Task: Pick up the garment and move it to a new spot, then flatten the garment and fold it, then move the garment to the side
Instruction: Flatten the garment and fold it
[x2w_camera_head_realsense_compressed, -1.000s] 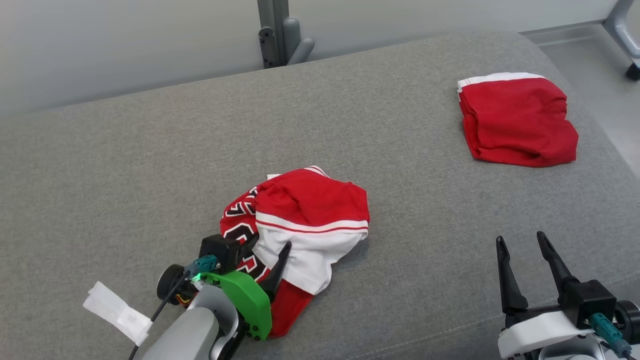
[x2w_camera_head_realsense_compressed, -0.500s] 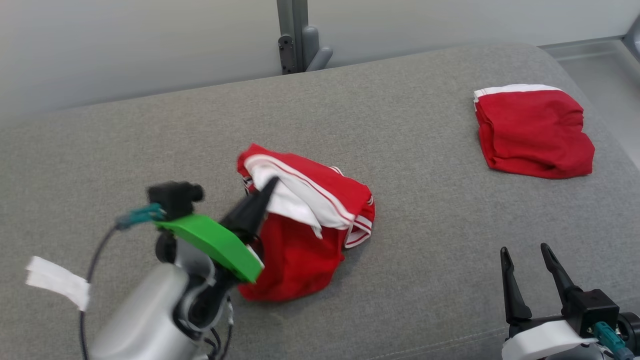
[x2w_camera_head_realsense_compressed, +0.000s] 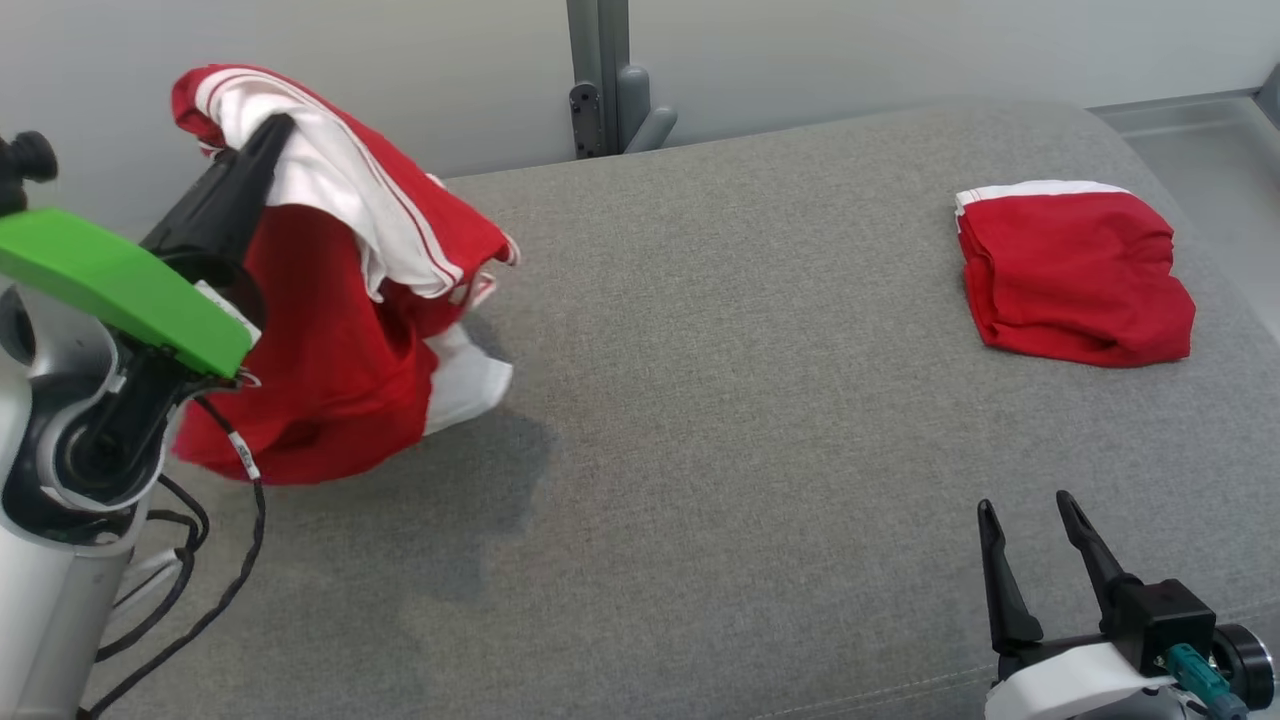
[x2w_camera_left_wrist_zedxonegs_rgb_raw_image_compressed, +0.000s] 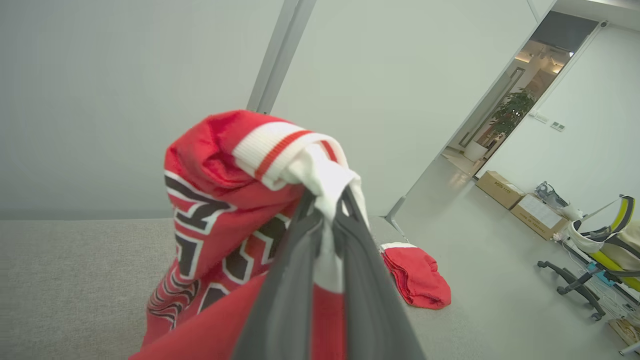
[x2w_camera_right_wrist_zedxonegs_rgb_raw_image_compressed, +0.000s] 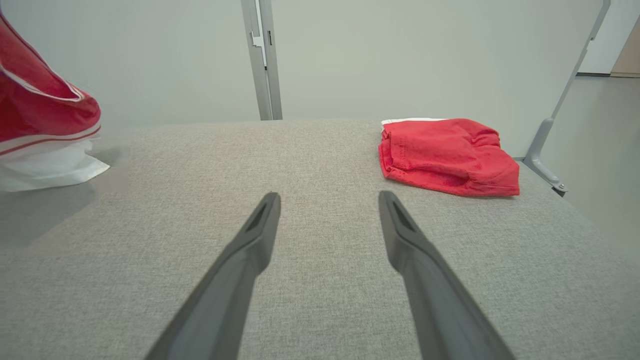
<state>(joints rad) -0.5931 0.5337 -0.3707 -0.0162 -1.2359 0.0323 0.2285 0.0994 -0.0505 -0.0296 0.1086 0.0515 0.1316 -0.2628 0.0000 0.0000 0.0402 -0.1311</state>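
We see the left gripper (x2w_camera_head_realsense_compressed: 272, 128) raised at the left of the head view, its two dark fingers pressed together on a white ribbed band of the garment (x2w_camera_head_realsense_compressed: 330, 340). The garment is soft red cloth with white trim and black-and-white letters. It hangs from the fingers in a crumpled bunch, and its lowest white corner is close to the grey cushion (x2w_camera_head_realsense_compressed: 720, 420) — whether it touches, we cannot tell. In the left wrist view the cloth is squeezed thin between the fingers and swells out above their tips.

The cushion is of woven grey fabric, flat, with rounded edges. The right gripper (x2w_camera_head_realsense_compressed: 1025, 505) is low at the near right edge, its fingers spread wide and holding nothing. A second red garment (x2w_camera_head_realsense_compressed: 1075, 275), folded into a rounded packet with a white band at its back, lies near the far right corner, well apart from both grippers. Between the hanging garment and this packet lies a wide open stretch of cushion. Behind the far edge stands a grey metal post (x2w_camera_head_realsense_compressed: 600, 70).
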